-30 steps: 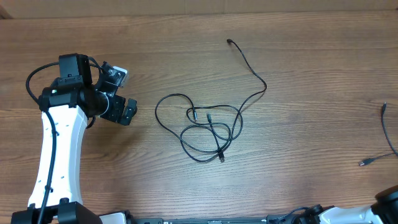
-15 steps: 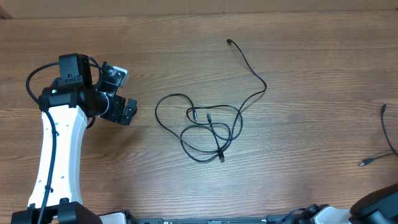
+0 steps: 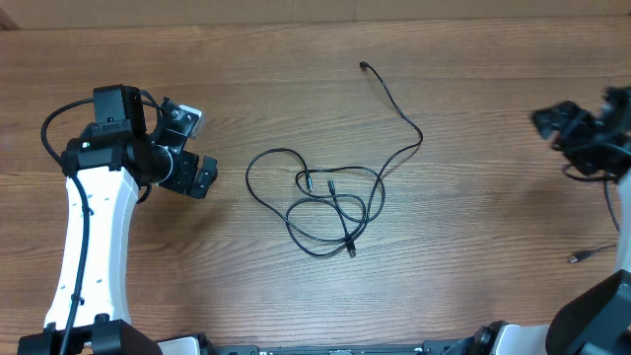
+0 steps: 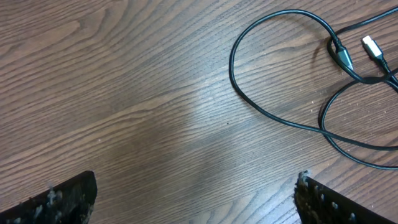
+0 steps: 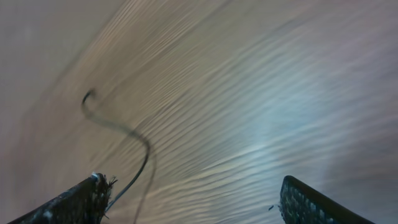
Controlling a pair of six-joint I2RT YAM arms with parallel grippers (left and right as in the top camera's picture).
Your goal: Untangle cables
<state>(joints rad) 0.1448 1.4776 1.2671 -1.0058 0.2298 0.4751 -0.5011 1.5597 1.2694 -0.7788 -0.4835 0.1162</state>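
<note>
Since the fingers are spread wide with nothing between them, nothing is gripped by the left gripper (image 4: pixel 196 198) or the right gripper (image 5: pixel 193 205), and both are hung over bare wooden table (image 3: pixel 473 296). Possible snag: if one strand of the cables (image 3: pixel 325 202) gets pulled from the wrong side, the knot could be cinched tighter. Thin black loops are crossed mid-table, with silver-tipped plugs inside and one long tail trailed upward. A separate cable (image 3: pixel 621 222) is laid at the right edge.

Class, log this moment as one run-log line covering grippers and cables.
left gripper: open, empty | right gripper: open, empty | cables: knotted mid-table, untouched | stage: not yet untangled
</note>
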